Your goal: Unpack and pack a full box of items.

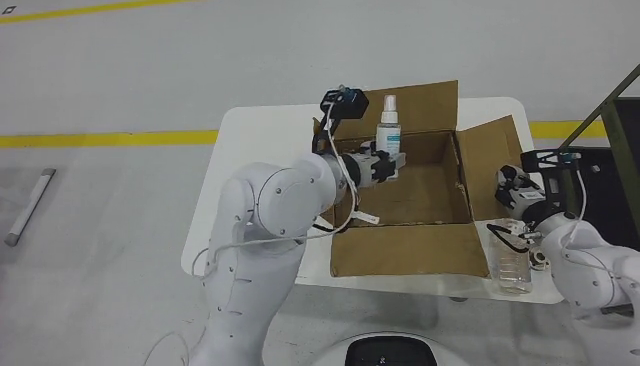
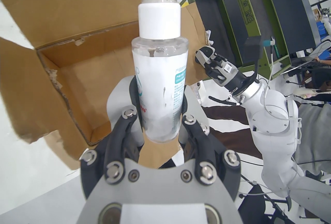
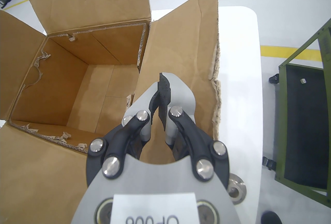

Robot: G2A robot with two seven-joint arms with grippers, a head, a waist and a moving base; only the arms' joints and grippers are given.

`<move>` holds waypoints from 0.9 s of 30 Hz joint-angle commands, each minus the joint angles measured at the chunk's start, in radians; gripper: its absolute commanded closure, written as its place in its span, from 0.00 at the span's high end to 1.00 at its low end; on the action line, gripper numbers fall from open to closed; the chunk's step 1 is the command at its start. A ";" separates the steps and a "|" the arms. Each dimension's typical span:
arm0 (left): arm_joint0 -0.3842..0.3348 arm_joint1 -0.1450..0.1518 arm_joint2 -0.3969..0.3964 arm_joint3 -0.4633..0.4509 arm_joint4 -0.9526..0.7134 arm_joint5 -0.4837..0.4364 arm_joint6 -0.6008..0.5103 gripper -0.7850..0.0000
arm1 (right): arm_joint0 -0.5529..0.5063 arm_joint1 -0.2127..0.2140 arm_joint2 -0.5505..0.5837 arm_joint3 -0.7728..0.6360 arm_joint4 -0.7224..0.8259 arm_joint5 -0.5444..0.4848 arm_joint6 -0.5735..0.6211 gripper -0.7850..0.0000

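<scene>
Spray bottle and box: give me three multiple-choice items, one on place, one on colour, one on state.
1. Where is the spray bottle?
A. Lying on the floor
B. In the left end effector, above the box
C. Standing on a shelf

2. What colour is the bottle's collar?
A. Red
B. Black
C. White

3. How are the box's flaps?
A. Open, folded outward
B. Taped shut
C. Cut off

Key: 1 B, the left wrist view shows it clamped upright with the box's inside behind it; 2 C, the ring under the clear cap is white; 3 A, the top view shows flaps spread away from the opening.
</scene>
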 commanded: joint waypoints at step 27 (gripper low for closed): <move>-0.117 -0.051 0.232 0.494 0.136 0.091 0.134 0.00 | -0.001 0.002 -0.017 -0.073 -0.001 0.054 0.004 0.00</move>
